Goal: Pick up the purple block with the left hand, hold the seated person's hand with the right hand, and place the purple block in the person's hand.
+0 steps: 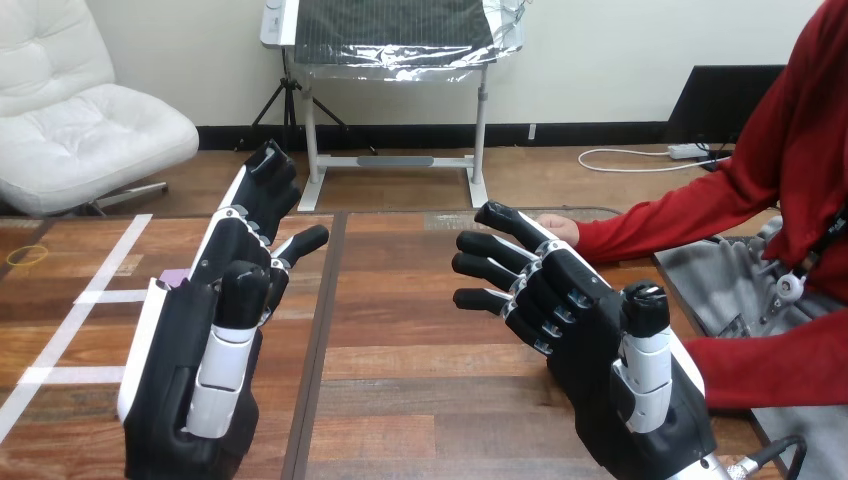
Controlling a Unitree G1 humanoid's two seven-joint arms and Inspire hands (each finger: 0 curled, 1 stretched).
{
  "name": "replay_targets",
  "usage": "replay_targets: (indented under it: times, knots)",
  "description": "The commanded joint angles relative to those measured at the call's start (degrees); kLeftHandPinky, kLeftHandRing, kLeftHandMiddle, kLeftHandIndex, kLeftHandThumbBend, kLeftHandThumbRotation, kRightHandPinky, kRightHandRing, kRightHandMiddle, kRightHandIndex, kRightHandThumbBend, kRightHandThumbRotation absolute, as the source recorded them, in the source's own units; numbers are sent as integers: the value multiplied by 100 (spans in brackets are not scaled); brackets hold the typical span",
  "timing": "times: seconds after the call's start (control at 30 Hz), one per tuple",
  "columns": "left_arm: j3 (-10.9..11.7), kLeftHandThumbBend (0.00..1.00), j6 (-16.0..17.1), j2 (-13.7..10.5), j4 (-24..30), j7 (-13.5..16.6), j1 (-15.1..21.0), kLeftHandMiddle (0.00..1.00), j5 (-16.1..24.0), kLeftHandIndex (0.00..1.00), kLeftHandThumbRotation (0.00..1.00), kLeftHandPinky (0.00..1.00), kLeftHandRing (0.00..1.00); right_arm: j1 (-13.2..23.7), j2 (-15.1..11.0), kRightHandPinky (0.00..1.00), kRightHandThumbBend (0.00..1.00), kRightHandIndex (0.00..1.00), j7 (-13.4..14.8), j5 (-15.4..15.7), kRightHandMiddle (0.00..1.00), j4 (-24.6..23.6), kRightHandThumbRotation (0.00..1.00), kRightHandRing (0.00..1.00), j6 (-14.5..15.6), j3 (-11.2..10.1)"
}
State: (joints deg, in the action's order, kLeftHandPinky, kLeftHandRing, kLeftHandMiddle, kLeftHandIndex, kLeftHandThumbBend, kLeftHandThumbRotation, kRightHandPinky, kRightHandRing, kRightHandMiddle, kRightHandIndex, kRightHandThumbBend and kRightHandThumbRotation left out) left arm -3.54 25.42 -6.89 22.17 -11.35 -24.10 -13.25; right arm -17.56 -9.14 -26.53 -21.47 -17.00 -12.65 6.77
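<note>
You have the left hand (195, 370) nearest, fingers straight and empty, and the right hand (590, 340) likewise spread. Purple block (174, 276): pale lilac sliver on the table (400, 380), mostly hidden behind the left hand. The person's hand (562, 229) rests just beyond the right fingertips.

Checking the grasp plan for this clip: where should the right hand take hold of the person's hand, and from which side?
Probably across the wrist end, coming from the near side. The person's hand lies low at the table, pointing toward the view's left with its forearm running right, so its long edge faces the open right hand. Its palm is hidden.
</note>
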Motion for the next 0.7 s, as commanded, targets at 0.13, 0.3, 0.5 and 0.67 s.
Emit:
replay_targets:
  times: [0.13,0.3,0.5,0.67]
  knots:
    - [32,70,4,75,188,-20,268,95,-78,94,89,84,96,374,29,78,89,88,-36,-56,85,-154,100,85,-16,-77]
    - [40,69,30,78,167,-17,279,95,-52,94,88,85,96,369,28,78,89,88,-27,-44,84,-166,100,85,-9,-78]
    - [65,70,-11,62,179,13,284,93,11,93,88,83,94,366,44,78,89,87,6,-14,84,-175,100,84,2,-64]
    - [123,71,-54,48,186,77,308,91,118,91,88,78,91,366,49,77,89,86,26,-3,84,-188,100,84,19,-58]
